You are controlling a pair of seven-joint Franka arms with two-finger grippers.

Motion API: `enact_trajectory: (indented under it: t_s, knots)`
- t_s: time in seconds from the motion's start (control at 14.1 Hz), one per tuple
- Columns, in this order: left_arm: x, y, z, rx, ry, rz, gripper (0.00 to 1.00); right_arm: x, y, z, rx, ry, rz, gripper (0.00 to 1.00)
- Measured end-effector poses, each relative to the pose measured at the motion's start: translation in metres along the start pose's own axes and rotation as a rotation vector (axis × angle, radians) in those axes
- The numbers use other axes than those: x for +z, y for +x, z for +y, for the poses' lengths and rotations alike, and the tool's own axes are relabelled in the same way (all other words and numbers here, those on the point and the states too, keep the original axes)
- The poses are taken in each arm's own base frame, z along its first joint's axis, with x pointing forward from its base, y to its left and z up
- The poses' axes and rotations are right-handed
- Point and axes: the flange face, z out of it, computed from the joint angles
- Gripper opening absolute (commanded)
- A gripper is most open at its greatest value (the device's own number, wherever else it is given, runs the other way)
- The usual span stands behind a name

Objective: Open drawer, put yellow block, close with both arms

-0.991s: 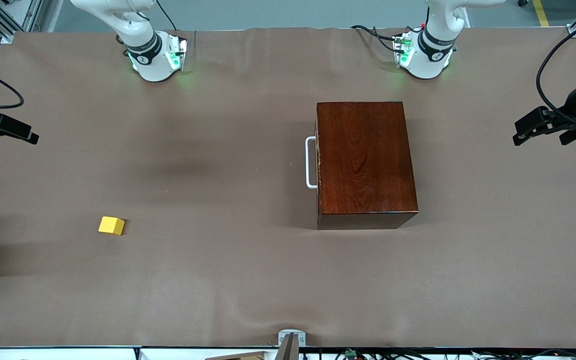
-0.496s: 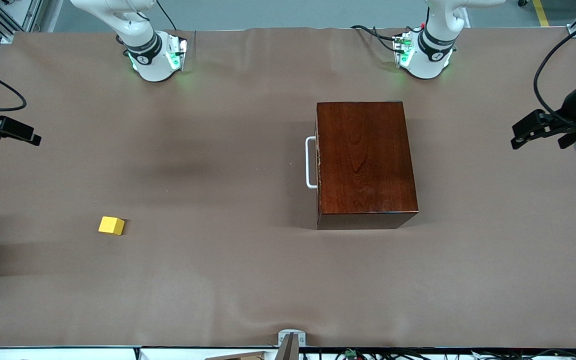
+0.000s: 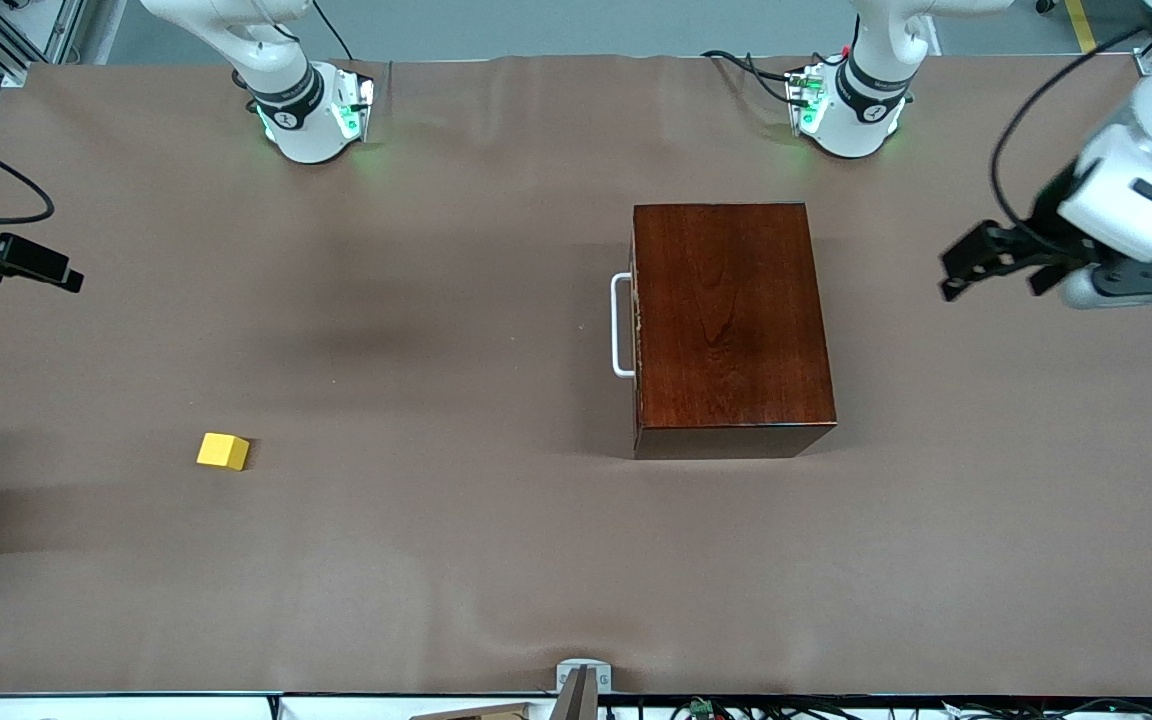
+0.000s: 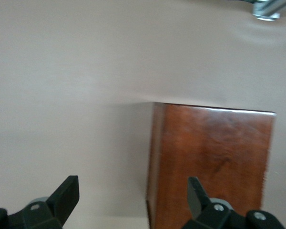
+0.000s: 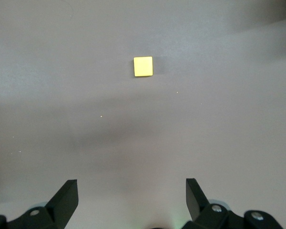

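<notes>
My left end effector [image 3: 966, 270] is up in the air over the worktop [image 3: 436, 560], at my left arm's end of it. Its fingers [image 4: 66, 193] are spread wide and hold nothing. The dark brown box [image 3: 731, 325] sits on the worktop near it, toward my right arm's end from where it hangs. In my left wrist view the box [image 4: 209, 162] shows just under and ahead of the fingers.

The drawer is pushed all the way in. Its white handle [image 3: 621, 325] sticks out of the box on the side that faces my right arm.

My right end effector [image 3: 36, 268] waits over the edge of the worktop at my right arm's end. Its fingers [image 5: 64, 195] are wide apart too, with nothing in them.

The yellow block [image 3: 223, 451] lies alone on the worktop, well apart from the box. My right wrist view shows the yellow block [image 5: 143, 66] ahead of the open fingers, not touching them.
</notes>
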Motion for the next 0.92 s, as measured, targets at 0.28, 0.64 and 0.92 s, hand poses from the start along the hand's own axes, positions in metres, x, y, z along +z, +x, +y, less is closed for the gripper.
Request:
enact_trajectory:
  t_s: [0.28, 0.64, 0.92]
  knots:
    - [0.019, -0.030, 0.109, -0.034, -0.040, -0.041, 1.00, 0.017, 0.010, -0.008, -0.011, -0.005, -0.029, 1.00]
    - [0.087, -0.065, 0.240, 0.026, -0.058, -0.151, 1.00, 0.037, 0.024, -0.020, -0.030, -0.011, -0.044, 1.00]
    - [0.152, -0.114, 0.335, 0.080, -0.033, -0.150, 1.00, 0.047, 0.033, -0.030, -0.044, -0.017, -0.053, 1.00]
